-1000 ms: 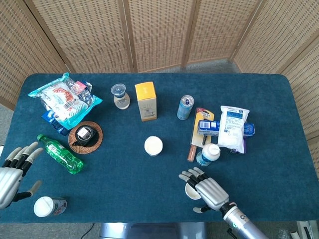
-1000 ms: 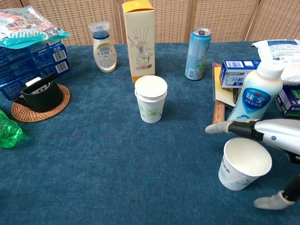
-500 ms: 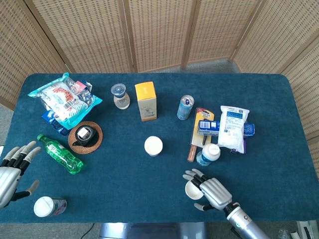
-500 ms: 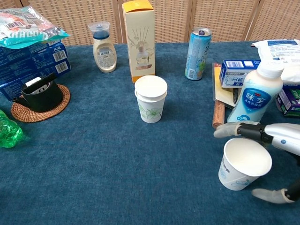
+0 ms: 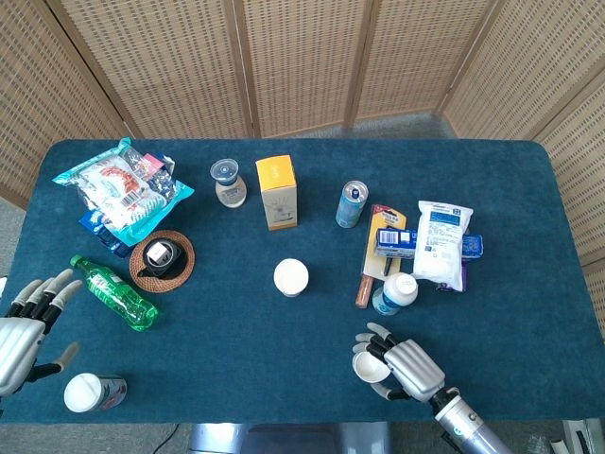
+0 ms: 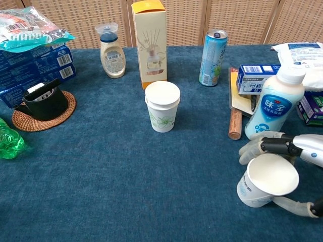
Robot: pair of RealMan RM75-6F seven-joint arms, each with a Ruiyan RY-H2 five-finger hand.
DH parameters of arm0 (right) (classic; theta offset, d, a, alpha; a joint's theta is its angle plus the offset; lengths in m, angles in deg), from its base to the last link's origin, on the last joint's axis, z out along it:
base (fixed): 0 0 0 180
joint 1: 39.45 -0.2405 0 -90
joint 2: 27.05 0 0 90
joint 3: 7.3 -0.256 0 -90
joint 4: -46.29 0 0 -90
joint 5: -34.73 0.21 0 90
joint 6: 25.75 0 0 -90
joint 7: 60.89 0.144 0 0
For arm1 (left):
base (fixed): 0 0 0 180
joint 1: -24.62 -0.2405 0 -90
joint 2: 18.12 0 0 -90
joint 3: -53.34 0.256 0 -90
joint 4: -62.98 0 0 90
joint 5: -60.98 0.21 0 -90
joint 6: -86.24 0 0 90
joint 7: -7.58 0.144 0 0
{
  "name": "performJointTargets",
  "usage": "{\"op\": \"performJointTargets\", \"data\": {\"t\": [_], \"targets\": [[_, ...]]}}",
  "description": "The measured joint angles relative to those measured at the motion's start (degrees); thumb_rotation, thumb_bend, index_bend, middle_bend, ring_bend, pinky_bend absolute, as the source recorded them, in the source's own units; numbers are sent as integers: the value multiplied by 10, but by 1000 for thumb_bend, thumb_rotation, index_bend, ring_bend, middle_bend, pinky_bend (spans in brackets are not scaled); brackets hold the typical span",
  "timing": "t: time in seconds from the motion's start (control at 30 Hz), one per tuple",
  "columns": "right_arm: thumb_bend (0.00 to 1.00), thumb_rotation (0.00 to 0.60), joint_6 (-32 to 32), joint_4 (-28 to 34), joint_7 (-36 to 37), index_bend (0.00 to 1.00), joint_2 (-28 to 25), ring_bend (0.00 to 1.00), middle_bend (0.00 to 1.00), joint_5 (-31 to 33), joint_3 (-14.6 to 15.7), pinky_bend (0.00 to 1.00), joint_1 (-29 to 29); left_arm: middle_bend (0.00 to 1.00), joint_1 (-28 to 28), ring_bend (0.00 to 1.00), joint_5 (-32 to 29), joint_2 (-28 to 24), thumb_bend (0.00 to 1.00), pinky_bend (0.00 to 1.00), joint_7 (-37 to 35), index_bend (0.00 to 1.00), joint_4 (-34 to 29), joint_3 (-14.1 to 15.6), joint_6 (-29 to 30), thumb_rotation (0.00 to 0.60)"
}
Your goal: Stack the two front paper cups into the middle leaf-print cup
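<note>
The middle leaf-print cup [image 5: 291, 277] [image 6: 162, 107] stands upright at the table's centre; a second rim shows just under its top one. My right hand [image 5: 408, 369] [image 6: 282, 146] grips a white paper cup [image 5: 370, 367] [image 6: 267, 181] at the front right, fingers behind it and thumb in front. That cup is tilted, mouth toward the chest camera. Another paper cup [image 5: 85, 392] sits at the front left corner, seen only in the head view. My left hand [image 5: 23, 326] hovers above and left of it, fingers spread, holding nothing.
A white drink bottle [image 6: 274, 105] stands just behind the held cup, beside a wooden stick [image 6: 235, 124] and blue boxes [image 6: 254, 77]. A yellow carton [image 6: 149, 43], a can [image 6: 212, 51] and a small jar [image 6: 112, 51] stand further back. A green bottle [image 5: 115, 293] and a coaster [image 5: 162, 260] lie left.
My right hand has closed around the front right cup and tipped it toward the camera. The left hand has barely shifted.
</note>
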Motion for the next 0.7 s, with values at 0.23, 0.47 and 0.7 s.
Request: {"op": "performJointTargets", "data": {"t": [0.23,0.47,0.7], "targets": [[395,600,-8,10,-3,268,-3,82,221,-2,-1,507,-2,0,0,0,-3,0,399,0,-1,0,0,-2,-4,600],[394,600,-12,41,-15,264,-16,82,220,-6,-2,507,-6,0,-1,0,-3,-1,398,0,-2,0,-1,-3,-6,600],[384,600,-14,92,-44,265,-35,82,220,-13,-15,507,-19,0,-2,0,1,-5,397,0,-8,0,-2,-4,-4,600]]}}
